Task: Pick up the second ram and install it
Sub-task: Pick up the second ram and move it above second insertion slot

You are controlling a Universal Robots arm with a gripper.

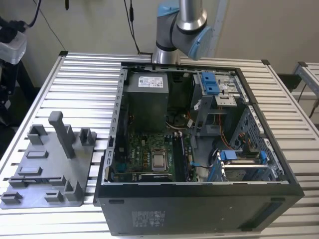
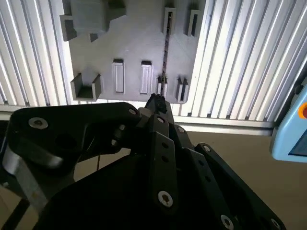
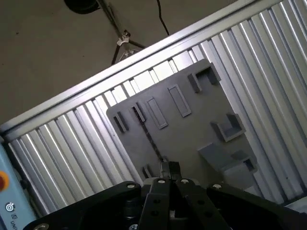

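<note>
Exterior view, nearest us: the black front wall of the open computer case (image 1: 199,211) sits near the front edge of the table (image 1: 89,69). To the exterior view's left, the grey tray (image 1: 52,174) lies just beside the case, close to the table's side edge. Its blocks and slots stand up, and the tallest post (image 1: 63,133) is near the middle. Bare slats run free behind the tray. Farthest back, the arm (image 1: 182,27) rises behind the case.

Both wrist views look past the gripper (image 3: 169,171) onto that tray, with the table's rim and bare floor (image 2: 230,143) just beside it. The air above the tray looks open. We note the ram (image 2: 166,52) as a thin dark strip standing on edge in the tray, bridging two end slots. The fingertips (image 3: 164,171) sit together, with no gap we can make out and nothing visibly pinched between them. They line up with one end of the strip. We cannot tell whether they touch it.
</note>
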